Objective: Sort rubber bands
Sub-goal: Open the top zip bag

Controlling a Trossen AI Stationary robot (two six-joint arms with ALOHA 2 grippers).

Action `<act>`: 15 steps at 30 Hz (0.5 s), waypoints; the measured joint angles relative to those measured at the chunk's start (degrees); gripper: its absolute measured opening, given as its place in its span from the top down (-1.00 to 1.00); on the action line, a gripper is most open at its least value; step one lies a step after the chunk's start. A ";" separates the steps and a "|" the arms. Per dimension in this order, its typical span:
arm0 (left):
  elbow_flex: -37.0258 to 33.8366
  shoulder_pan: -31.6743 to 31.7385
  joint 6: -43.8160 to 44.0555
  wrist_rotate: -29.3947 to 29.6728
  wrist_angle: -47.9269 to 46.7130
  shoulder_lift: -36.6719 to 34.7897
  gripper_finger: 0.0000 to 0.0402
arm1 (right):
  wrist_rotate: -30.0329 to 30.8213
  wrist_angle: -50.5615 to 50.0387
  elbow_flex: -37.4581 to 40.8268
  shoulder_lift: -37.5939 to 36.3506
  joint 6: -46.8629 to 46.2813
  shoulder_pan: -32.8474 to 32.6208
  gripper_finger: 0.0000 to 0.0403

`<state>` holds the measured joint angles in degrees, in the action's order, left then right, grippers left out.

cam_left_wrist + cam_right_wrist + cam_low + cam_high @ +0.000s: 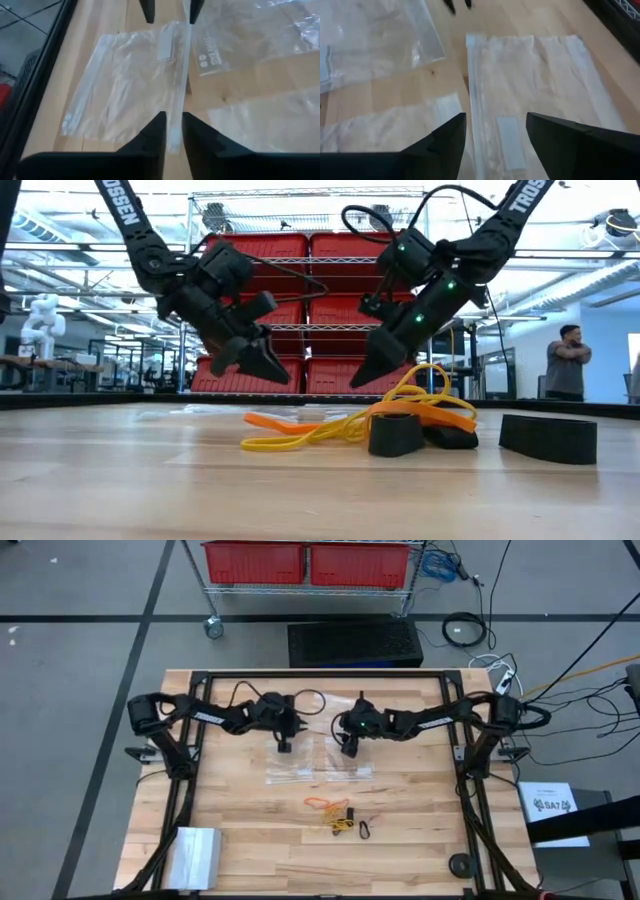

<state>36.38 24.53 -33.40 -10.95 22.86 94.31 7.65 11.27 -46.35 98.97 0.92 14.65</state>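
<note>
The small thin rubber bands in orange, yellow and black (337,815) are lying in a loose tangle on the pale wooden worktop (250,860), nearer its front edge than the arms are. From above, the tangle is stretching across the worktop from left to right: orange loops are trailing out at the left end, and a single black loop (365,830) is sitting just apart at the right end.

The low view is showing what the high view flattens: a yellow loop (420,380) is arching upward above the heap while orange and yellow strands (290,430) are running flat along the wood, and the black bands (396,433) are reading as squat dark rings.

Only the wrist views are showing the clear plastic zip bags (125,85) in detail, lying flat and partly overlapping behind the bands. The left pincer (170,122) is hovering over one bag's zip strip with a narrow gap between its fingers, gripping nothing. The right pincer (496,125) is hanging over another bag (535,85), half open and empty.
</note>
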 joint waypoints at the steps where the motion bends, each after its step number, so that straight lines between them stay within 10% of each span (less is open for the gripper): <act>1: 0.58 -0.26 -0.01 0.19 -0.12 0.81 0.54 | 0.08 -0.85 0.00 -0.37 0.03 -0.07 -0.02; 15: 12.66 -2.99 -0.10 3.71 -5.24 14.76 0.17 | 0.06 -6.01 0.00 -3.01 0.23 -0.15 -0.03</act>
<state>49.03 21.55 -33.50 -7.25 17.61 109.07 7.70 5.26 -46.35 95.96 1.15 14.50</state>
